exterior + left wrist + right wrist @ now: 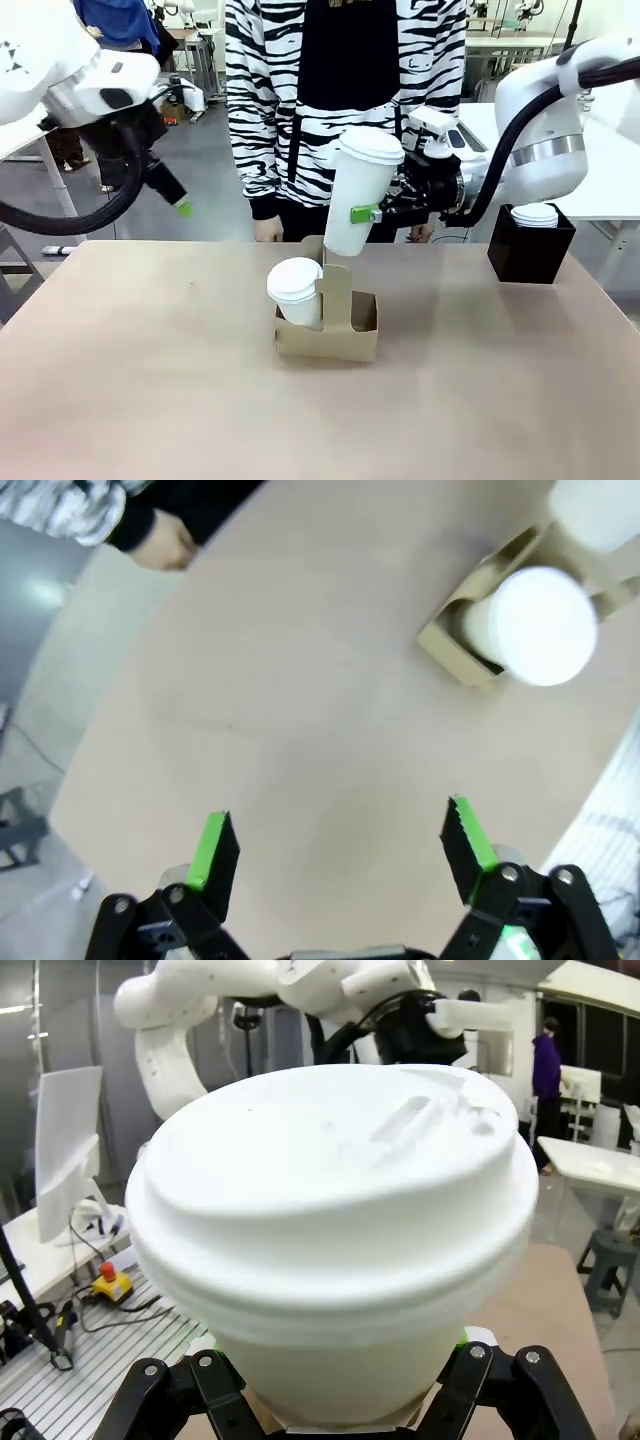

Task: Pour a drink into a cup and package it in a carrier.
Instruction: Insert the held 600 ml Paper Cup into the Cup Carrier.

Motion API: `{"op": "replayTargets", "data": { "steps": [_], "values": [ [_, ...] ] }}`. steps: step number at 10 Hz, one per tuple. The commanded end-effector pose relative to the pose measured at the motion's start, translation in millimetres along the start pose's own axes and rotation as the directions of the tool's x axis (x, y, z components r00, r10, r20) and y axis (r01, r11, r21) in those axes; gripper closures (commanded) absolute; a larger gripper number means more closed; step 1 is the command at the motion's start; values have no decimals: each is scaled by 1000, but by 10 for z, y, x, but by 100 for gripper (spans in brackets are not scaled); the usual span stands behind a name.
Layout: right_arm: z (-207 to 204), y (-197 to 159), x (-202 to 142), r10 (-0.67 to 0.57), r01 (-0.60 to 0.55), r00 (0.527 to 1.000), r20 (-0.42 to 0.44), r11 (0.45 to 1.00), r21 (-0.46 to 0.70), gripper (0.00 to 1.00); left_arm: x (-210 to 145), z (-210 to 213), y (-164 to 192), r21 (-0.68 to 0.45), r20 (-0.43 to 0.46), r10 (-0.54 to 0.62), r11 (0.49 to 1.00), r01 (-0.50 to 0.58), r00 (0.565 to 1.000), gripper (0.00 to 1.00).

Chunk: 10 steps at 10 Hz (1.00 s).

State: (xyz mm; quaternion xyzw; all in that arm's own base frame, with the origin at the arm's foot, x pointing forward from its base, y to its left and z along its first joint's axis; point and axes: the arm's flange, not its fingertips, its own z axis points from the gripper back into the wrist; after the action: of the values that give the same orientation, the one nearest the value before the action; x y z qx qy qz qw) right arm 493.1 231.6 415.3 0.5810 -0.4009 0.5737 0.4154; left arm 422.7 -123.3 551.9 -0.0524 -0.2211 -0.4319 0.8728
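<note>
My right gripper (358,214) is clamped across the lower half of the cup (355,185), one green pad showing against its white wall at the centre of the frame. I hold it in the air, tilted, with its lidded top leaning toward the right of the frame and its base just above the carrier (340,335). I judge the cup to be thin paper that is stiff along its height but easy to crush sideways. If it is filled it will be top-heavy and warm. The grip belongs on the tapered wall below the lid (372,145), firm but not pinching, and never on the lid itself. The lid is smooth moulded plastic with a raised rim and could pop off. The taper means the cup may slide down through my pads if I slacken.

The carrier sits at the middle of the tabletop (150,380). It is matte brown cardboard, light and likely to shift if nudged, with an upright handle (335,285). Its left pocket holds a second cup (296,290), also lidded, and the right pocket looks free.

My left gripper (338,832) hangs wide open over bare tabletop at the upper left. At the right edge a black box (528,250) holds spare lids.
</note>
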Motion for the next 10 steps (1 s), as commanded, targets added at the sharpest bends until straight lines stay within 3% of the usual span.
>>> {"op": "replayTargets", "data": {
  "steps": [1,2,3,5,10],
  "values": [
    [-47,175,-52,1,1,999,-35,999,35,19,-303,38,98,25,102,-126,992,124,987,0],
    [-61,181,-151,6,-5,999,-35,999,39,19,-407,34,179,37,150,-224,975,221,963,0],
    [-82,178,-258,8,-7,999,-37,999,33,19,-514,28,270,29,187,-249,968,248,950,0],
    [38,217,-368,36,-37,999,-32,998,-49,19,-616,16,395,32,238,-231,973,230,943,0],
    [382,342,-297,31,-37,998,-49,993,-111,19,-556,-37,441,31,249,-207,978,206,946,0]
  ]
}}
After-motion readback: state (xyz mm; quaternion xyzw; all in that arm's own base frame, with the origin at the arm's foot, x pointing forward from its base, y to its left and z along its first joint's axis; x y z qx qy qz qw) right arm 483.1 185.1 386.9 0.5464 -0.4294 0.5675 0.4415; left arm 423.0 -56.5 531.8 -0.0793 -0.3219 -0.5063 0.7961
